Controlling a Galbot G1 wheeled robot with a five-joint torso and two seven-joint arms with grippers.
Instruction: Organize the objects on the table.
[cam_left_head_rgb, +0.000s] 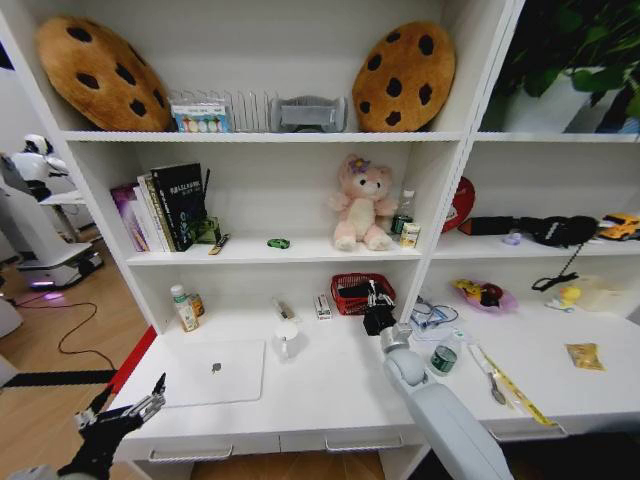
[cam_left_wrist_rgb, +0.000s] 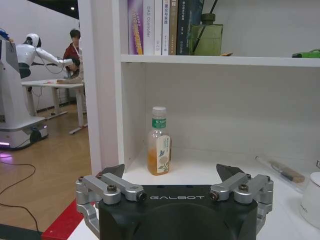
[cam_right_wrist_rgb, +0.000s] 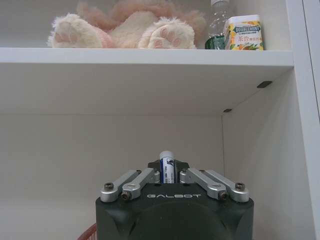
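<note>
Right gripper (cam_right_wrist_rgb: 168, 172) clamping marker (cam_right_wrist_rgb: 167, 167) above red basket (cam_left_head_rgb: 361, 293)

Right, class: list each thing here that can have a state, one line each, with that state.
Laptop: lid closed, flat on the table.
Juice bottle: capped, upright.
Left gripper: open, empty.
Right gripper: shut on a marker.
Desk drawers: closed.
Red basket: upright.

Desk things as I see them on the white table (cam_left_head_rgb: 300, 395)

My silver laptop (cam_left_head_rgb: 213, 372) lies closed and flat near the front left; a green-labelled bottle (cam_left_head_rgb: 444, 357) stands upright right of centre; a white-capped pen (cam_right_wrist_rgb: 167, 167) sits pinched upright in my right gripper (cam_right_wrist_rgb: 169, 176).
</note>
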